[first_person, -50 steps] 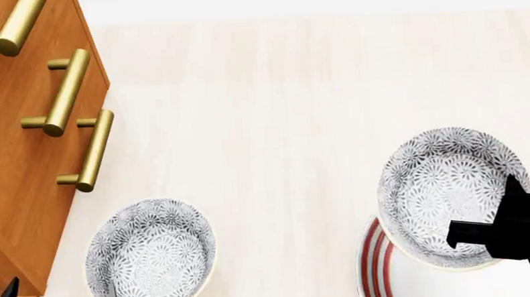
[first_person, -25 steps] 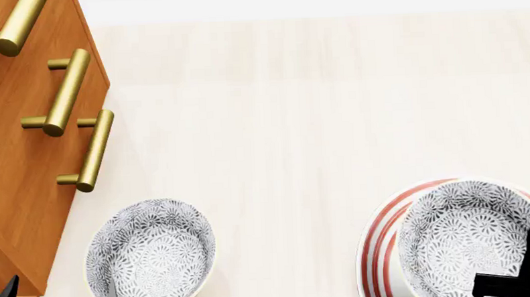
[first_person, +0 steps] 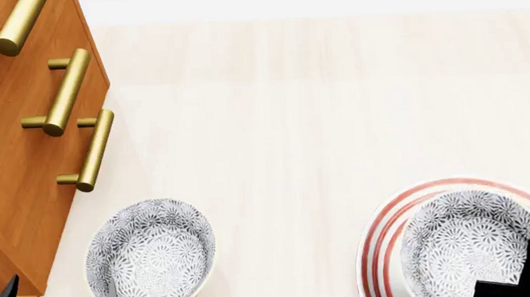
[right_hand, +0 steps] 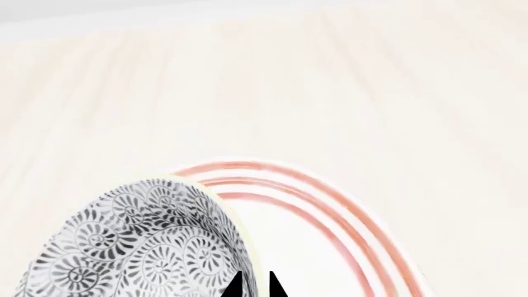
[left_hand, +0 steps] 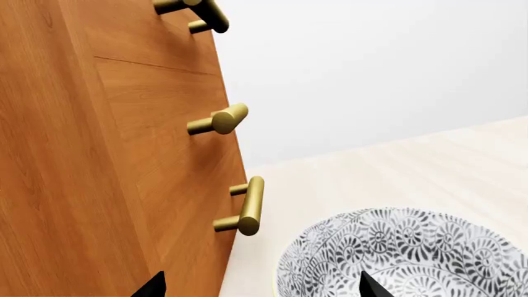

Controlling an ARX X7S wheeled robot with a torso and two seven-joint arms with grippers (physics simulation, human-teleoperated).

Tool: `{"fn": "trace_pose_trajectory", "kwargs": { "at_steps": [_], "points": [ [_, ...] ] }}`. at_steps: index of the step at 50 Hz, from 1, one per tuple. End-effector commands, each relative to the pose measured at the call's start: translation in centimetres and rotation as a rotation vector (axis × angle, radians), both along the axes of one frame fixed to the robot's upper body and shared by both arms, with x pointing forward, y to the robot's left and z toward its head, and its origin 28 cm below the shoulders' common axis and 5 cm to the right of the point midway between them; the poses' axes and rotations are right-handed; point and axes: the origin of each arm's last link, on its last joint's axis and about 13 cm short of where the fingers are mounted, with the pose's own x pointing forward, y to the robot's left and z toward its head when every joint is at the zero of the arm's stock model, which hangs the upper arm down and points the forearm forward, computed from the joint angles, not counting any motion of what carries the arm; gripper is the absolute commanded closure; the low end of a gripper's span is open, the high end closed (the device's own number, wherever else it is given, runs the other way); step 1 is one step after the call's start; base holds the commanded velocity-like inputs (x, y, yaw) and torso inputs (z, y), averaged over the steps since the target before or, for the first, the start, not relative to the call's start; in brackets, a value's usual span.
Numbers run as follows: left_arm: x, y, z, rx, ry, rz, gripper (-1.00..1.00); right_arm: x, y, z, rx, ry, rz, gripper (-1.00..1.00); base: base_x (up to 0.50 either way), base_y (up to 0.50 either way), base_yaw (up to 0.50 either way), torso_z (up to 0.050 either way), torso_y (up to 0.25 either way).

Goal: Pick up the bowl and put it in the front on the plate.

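Right fingers [right_hand: 272,286] pinched narrow over the rim of the bowl [first_person: 466,244], sitting on the plate [first_person: 381,241].

grey-blue floral white bowl [first_person: 466,244], red-ringed white plate [first_person: 383,234], brown cabinet [first_person: 15,166] with gold handles [first_person: 88,153].

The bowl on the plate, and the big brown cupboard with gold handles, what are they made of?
The bowl looks like glazed ceramic: smooth white with a printed grey-blue flower pattern. The plate looks the same, glossy white with red rings. The cupboard looks like varnished wood, showing grain. Its handles look like brushed brass, though being rendered, that's a guess.
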Motion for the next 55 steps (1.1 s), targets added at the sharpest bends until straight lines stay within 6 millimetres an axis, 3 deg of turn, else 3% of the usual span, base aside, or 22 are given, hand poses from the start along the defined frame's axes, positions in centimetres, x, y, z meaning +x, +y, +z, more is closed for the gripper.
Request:
{"fn": "trace_pose_trajectory", "kwargs": {
  "at_steps": [1,31,41,42,48,55],
  "points": [
    [0.0,0.1,-0.2,-0.019,0.017,0.000,-1.00,0.7,0.4,0.1,0.007,-0.048,0.029,1.00,0.00,0.00,0.00,0.000,0.000],
    [0.0,0.0,-0.3,-0.018,0.022,-0.004,-1.00,1.6,0.4,-2.0,-0.005,0.000,-0.003,1.00,0.00,0.00,0.00,0.000,-0.002],
    [0.0,0.0,-0.4,-0.023,0.028,-0.006,-1.00,1.1,0.4,-1.3,-0.020,-0.008,0.034,1.00,0.00,0.00,0.00,-0.001,-0.002],
    [0.0,0.0,-0.4,-0.022,0.027,-0.007,-1.00,1.0,0.4,-1.1,-0.030,-0.008,0.042,-1.00,0.00,0.00,0.00,0.000,0.000],
    [0.0,0.0,-0.4,-0.024,0.029,-0.010,-1.00,0.7,-0.1,0.1,-0.056,-0.031,0.031,-1.00,0.00,0.00,0.00,-0.002,-0.002],
    [0.0,0.0,-0.4,-0.029,0.034,-0.012,-1.00,0.2,-0.3,2.9,-0.104,-0.080,0.046,-1.00,0.00,0.00,0.00,0.000,0.000]
  ]
}}
